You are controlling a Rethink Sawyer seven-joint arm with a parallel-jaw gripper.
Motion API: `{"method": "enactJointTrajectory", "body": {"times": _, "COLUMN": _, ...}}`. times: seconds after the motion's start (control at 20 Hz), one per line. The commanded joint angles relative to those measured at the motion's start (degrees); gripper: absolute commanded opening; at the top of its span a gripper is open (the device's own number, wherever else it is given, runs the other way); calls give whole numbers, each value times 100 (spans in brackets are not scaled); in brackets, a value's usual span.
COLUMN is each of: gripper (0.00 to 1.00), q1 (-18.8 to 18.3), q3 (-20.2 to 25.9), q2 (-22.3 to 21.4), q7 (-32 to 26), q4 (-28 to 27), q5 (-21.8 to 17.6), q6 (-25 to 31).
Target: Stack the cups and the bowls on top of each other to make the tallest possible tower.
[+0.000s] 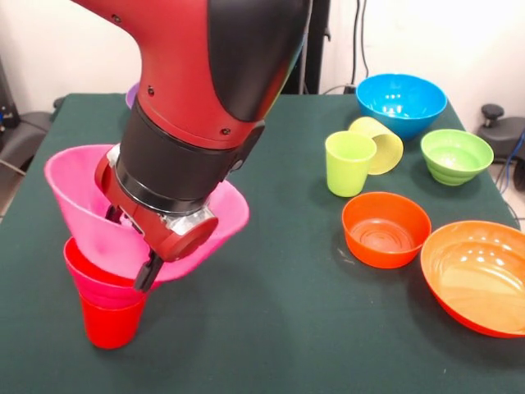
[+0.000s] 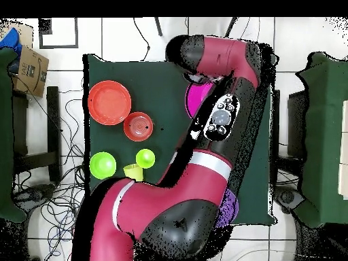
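We see the tower (image 1: pixel 111 279) near the table's (image 1: pixel 271 328) front-left corner in the front view: red cup (image 1: pixel 111 322) upright on the table, small magenta bowl (image 1: pixel 90 277) seated in its mouth, large pink bowl (image 1: pixel 82 197) on top, tilted.

The end effector (image 1: pixel 148 275) hangs at the pink bowl's front wall with a dark finger (image 1: pixel 149 271) against it. We cannot tell how far open it is or whether it has hold of the bowl, since the arm (image 1: pixel 205 107) covers the rest.

Relative to the tower, everything else sits well to the right:
- lime green cup (image 1: pixel 348 162) upright, pale yellow cup (image 1: pixel 378 144) on its side touching it
- blue bowl (image 1: pixel 401 103) behind those
- ribbed green bowl (image 1: pixel 456 155) further right
- small orange bowl (image 1: pixel 385 229) and large orange bowl (image 1: pixel 477 277) nearer the front

Purple bowl (image 1: pixel 130 94) edge shows behind the arm.

Overhead, the arm covers most of the tower; only a pink sliver (image 2: pixel 196 100) shows.
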Motion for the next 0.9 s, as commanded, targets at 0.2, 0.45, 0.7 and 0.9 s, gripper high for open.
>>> {"method": "enactJointTrajectory", "body": {"times": 0.2, "gripper": 100, "q1": -449, "q3": 837, "q2": 217, "q7": -406, "q4": -115, "q5": 235, "q6": 1160}}
{"method": "enactJointTrajectory", "body": {"times": 0.45, "gripper": 100, "q1": -701, "q3": 991, "q2": 286, "q7": -940, "q4": -228, "q5": 199, "q6": 1198}}
{"method": "enactJointTrajectory", "body": {"times": 0.7, "gripper": 100, "q1": -894, "q3": 1151, "q2": 194, "q7": -1423, "q4": -181, "q5": 107, "q6": 1166}}
{"method": "enactJointTrajectory", "body": {"times": 0.9, "gripper": 100, "q1": -996, "q3": 1305, "q2": 109, "q7": -1627, "q4": -76, "q5": 37, "q6": 1113}}
